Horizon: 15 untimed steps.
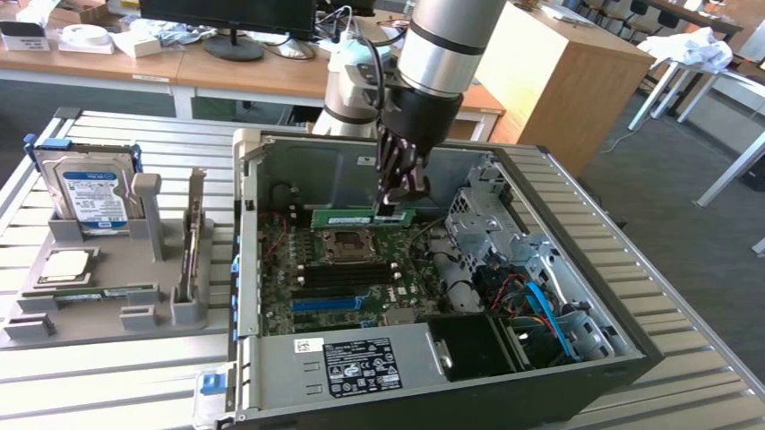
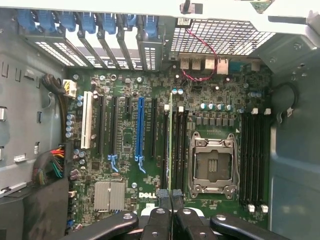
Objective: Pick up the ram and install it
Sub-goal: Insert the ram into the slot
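Pickup is complete: the gripper (image 2: 169, 194) is clenched on the ram (image 2: 171, 135), which stands edge-on and upright over the black memory slots (image 2: 181, 150) just beside the CPU socket (image 2: 214, 162). Seating is not confirmed — the stick appears to sit above its slot, so pressing home is judged outstanding. The blue expansion slot (image 2: 139, 127) lies farther from the socket — nothing blocks the descent.

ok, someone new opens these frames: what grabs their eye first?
The arm plunges into the open computer case in the middle of the exterior view, its end effector shut on the ram, a green stick held just beside the empty processor socket. On the exterior view's left, a grey tray holds a hard drive standing upright.
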Tool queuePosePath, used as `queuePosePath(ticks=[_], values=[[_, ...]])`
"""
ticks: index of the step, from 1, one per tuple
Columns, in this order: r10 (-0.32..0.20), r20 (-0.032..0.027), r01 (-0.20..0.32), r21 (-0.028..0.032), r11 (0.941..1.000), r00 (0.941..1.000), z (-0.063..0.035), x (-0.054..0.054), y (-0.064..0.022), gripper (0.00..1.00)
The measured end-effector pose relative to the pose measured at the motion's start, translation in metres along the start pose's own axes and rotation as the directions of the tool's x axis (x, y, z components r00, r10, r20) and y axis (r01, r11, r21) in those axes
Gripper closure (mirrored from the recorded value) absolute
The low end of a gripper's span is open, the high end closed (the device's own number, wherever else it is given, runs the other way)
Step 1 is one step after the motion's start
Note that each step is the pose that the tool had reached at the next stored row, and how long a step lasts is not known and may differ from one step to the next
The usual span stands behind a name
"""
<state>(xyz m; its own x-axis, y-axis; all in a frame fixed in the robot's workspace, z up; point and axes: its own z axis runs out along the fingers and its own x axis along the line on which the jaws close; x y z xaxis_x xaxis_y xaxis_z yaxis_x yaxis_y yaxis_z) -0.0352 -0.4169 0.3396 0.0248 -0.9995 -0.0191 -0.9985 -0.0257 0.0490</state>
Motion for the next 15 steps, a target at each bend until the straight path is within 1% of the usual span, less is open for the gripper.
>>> queuePosePath(ticks=[7,15], values=[[0.0,0.0011,0.0,0.004,1.0,1.0,0.0085,0.0,-0.0004,0.88],[0.0,0.0009,0.0,0.0073,1.0,1.0,0.0192,0.0,-0.0005,0.88]])
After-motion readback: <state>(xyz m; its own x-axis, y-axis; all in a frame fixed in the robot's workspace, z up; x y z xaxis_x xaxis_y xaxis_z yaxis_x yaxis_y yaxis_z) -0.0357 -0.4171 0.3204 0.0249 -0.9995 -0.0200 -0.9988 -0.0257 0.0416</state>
